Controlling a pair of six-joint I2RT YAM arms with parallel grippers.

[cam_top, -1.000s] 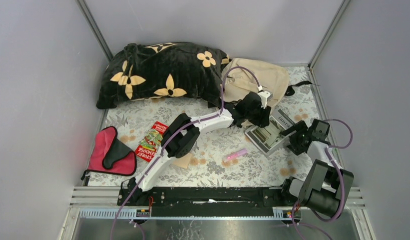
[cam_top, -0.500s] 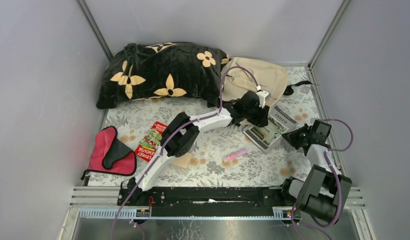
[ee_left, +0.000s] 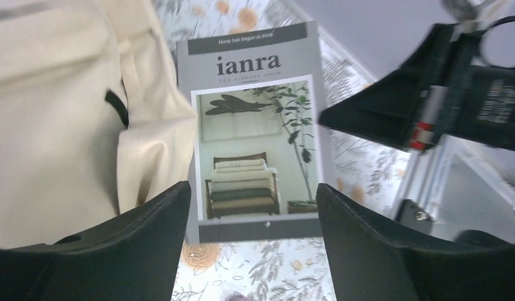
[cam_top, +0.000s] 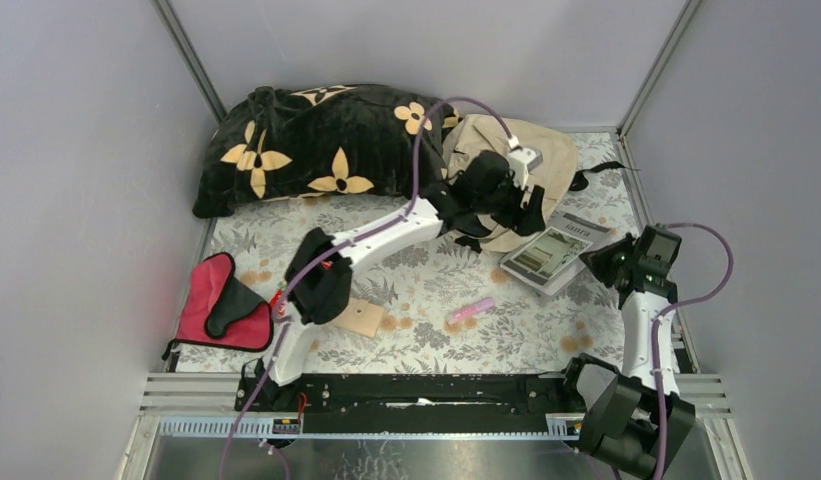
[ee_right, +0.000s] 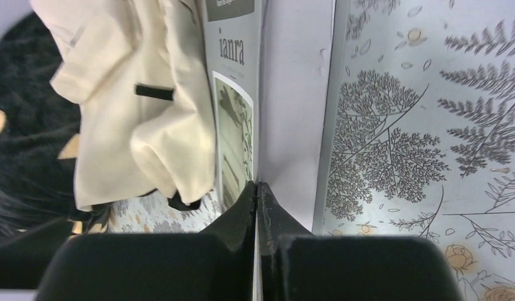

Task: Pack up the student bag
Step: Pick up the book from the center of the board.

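The left gripper is recorded with its fingers spread wide and nothing between them. It hangs above the counter, over the spot where the student bag and a magazine meet. In the left wrist view the bag's cream fabric is seen below and beyond the gripper's left finger. The magazine, titled "ianra", is framed between the two fingers, and its left edge is partly covered by a fold of the bag. The right gripper is pressed together on the thin edge of the magazine, on the side away from the bag. The cover is seen edge-on to the left of its fingers, with the leaf-patterned counter to their right. The bag is located beyond this gripper and to its left, lying on the counter against a black flowered pillow. Behind the left gripper, back towards its base, a pink object, a tan card and a red-and-black pouch are noted on the counter, all well apart from both grippers.
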